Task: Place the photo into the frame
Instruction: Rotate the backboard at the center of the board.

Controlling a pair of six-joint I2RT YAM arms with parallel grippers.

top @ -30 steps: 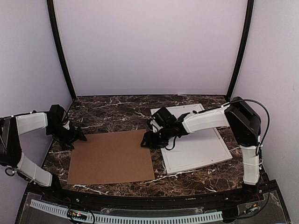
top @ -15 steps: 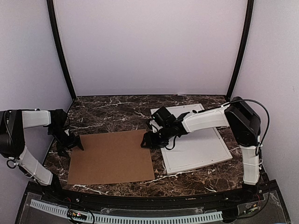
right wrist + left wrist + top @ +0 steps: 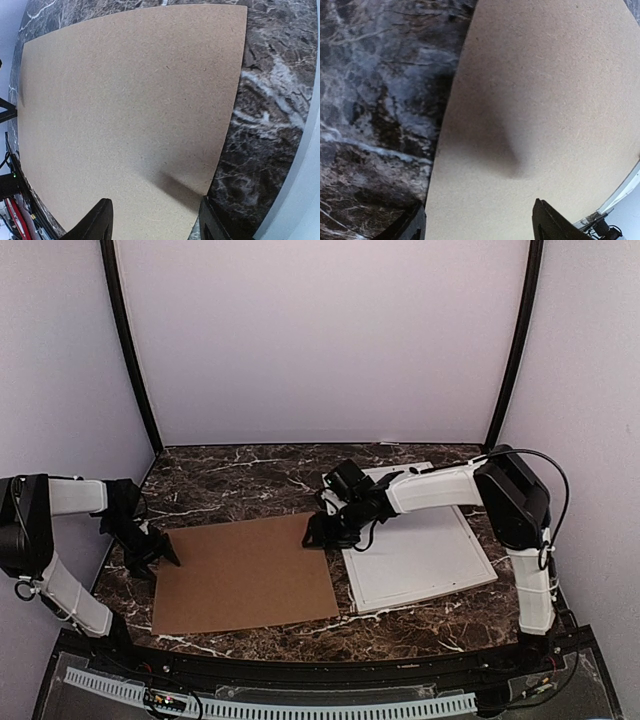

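Note:
The photo, a plain brown cardboard sheet [image 3: 245,575], lies flat on the marble table, left of centre. The white frame [image 3: 420,550] lies flat to its right; its centre looks white. My left gripper [image 3: 160,550] is open, low at the sheet's left edge; in the left wrist view [image 3: 477,220] one finger is over the marble and one over the cardboard [image 3: 545,100]. My right gripper [image 3: 318,532] is open at the sheet's far right corner; in the right wrist view [image 3: 155,210] its fingers straddle the cardboard's [image 3: 125,100] right edge. Neither holds anything.
The dark marble table [image 3: 240,485] is bounded by pale walls at the back and sides, with black corner posts [image 3: 130,350]. The frame's pale edge [image 3: 310,175] shows right of a marble strip in the right wrist view. The sheet's near right corner lies close to the frame.
My left gripper has come down and toward the front along the sheet's left edge. The cardboard has shifted slightly right and turned a little. My right gripper has moved slightly farther back.

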